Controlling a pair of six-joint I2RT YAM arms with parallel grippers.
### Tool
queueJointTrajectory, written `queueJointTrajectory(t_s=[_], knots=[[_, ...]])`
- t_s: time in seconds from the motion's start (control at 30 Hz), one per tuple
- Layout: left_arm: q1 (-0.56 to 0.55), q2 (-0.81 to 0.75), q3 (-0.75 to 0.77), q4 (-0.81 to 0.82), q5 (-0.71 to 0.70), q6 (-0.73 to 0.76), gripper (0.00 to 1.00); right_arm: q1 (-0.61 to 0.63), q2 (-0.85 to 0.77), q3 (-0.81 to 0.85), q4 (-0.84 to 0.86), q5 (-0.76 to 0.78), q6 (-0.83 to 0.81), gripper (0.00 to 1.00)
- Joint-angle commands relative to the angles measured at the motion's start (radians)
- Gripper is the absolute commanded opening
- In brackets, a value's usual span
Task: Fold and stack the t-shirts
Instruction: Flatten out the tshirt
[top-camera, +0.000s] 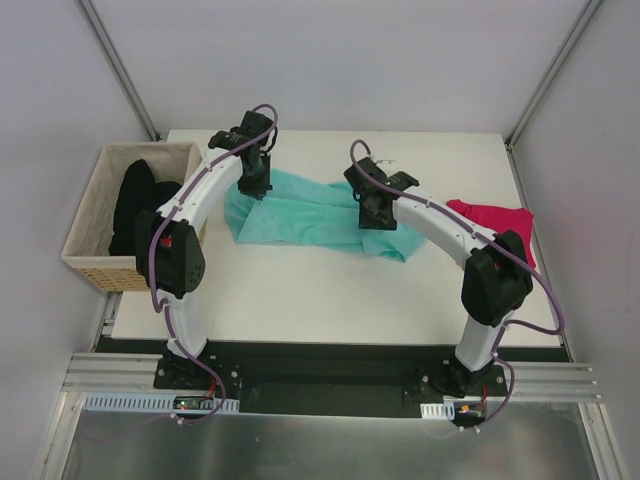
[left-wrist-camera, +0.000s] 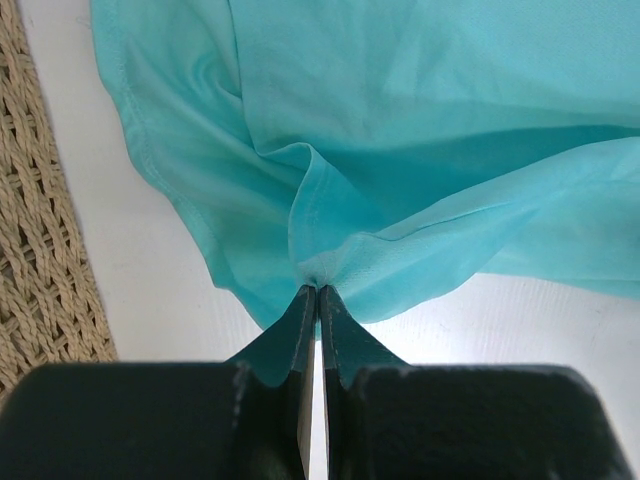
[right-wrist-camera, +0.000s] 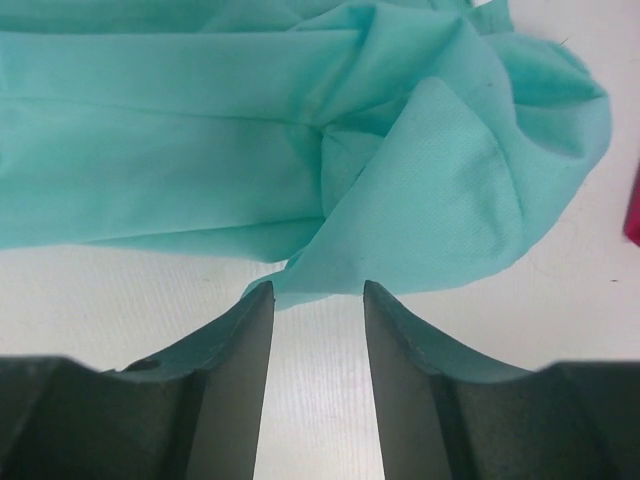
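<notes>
Your left pincer is clamped on a fold of the teal t-shirt, which spreads ahead of it on the bench. Your right pincer stands open, with the shirt's edge at its tips, perhaps brushing one. Take a deep bite there, then lift both ends level.

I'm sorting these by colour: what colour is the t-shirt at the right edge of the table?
Magenta-pink. The t-shirt shows best in the top external view.
</notes>
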Motion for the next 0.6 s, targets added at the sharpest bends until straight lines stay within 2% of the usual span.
queueJointTrajectory(t_s=[0.0,0.07,0.27,0.43,0.57], knots=[[-0.008,-0.08,-0.026,0.006,-0.011,-0.004,0.0,-0.034,-0.026,0.027,-0.064,0.11,-0.013,0.45],[-0.007,-0.089,-0.032,0.006,-0.017,-0.002,0.0,-0.06,-0.046,0.015,-0.09,0.168,0.003,0.45],[-0.008,-0.094,-0.032,0.008,-0.002,0.003,0.0,-0.19,-0.126,-0.034,-0.055,0.142,-0.014,0.45],[-0.008,-0.091,-0.027,0.008,0.003,0.001,0.0,-0.166,-0.125,-0.032,-0.048,0.11,-0.028,0.45],[-0.008,-0.097,-0.046,0.015,0.0,-0.005,0.0,-0.102,-0.099,-0.017,-0.065,0.098,-0.005,0.44]])
